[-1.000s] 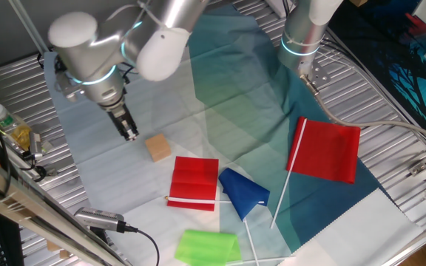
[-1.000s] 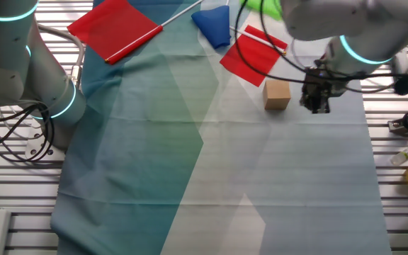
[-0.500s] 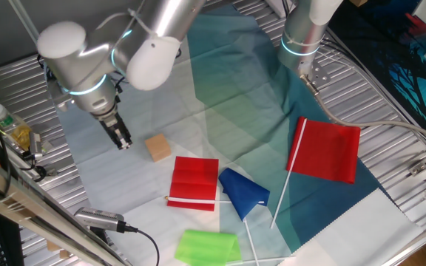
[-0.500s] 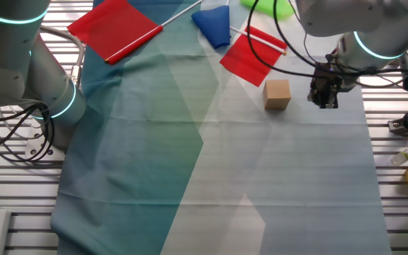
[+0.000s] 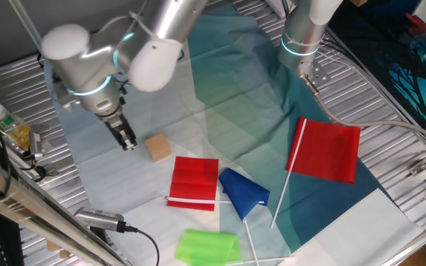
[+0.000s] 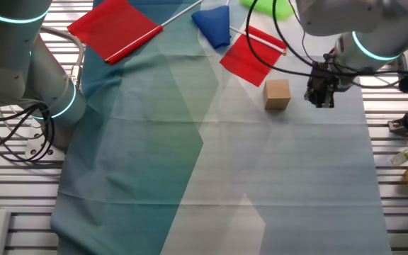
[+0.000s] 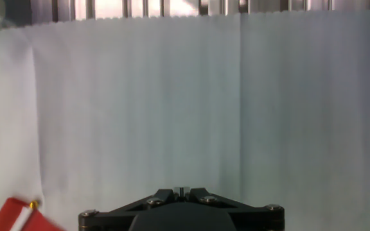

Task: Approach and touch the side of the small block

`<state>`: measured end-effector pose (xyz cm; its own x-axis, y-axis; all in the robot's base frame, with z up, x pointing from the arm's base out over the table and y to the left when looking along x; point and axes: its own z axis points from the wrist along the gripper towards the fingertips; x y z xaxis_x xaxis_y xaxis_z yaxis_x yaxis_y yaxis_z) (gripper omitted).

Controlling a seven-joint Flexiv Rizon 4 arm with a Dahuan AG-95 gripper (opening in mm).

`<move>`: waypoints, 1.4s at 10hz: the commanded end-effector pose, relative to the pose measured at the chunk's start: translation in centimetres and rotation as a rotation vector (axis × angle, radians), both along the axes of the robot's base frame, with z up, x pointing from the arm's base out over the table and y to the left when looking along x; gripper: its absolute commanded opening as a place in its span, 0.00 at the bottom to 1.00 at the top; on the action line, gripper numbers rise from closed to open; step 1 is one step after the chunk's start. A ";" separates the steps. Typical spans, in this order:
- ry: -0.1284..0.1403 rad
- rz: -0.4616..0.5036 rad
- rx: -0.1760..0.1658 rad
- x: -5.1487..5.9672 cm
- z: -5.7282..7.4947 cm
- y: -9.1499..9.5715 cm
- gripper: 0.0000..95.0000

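Note:
The small block (image 5: 157, 147) is a tan wooden cube on the pale cloth; it also shows in the other fixed view (image 6: 277, 93). My gripper (image 5: 129, 145) hangs low over the cloth just left of the block, a short gap away and not touching. In the other fixed view the gripper (image 6: 322, 101) is to the block's right. In the hand view the gripper (image 7: 182, 190) has its fingers pressed together and holds nothing. The block is out of the hand view.
A folded red cloth (image 5: 194, 182) with a white stick lies just past the block; its corner shows in the hand view (image 7: 15, 218). A blue flag (image 5: 242, 191), a green cloth (image 5: 207, 245) and a large red flag (image 5: 330, 150) lie further off. A second arm base (image 5: 302, 37) stands behind.
The gripper swung slightly away from the block, then came back a little toward it and lower. The block has not moved.

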<state>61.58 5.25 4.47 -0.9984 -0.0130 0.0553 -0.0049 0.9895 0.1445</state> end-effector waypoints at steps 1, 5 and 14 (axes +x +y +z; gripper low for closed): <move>-0.005 -0.004 -0.003 -0.6 -0.3 0.3 0.00; -0.016 -0.020 -0.004 -1.5 -0.8 1.1 0.00; -0.015 -0.015 -0.007 -2.1 -0.6 1.3 0.00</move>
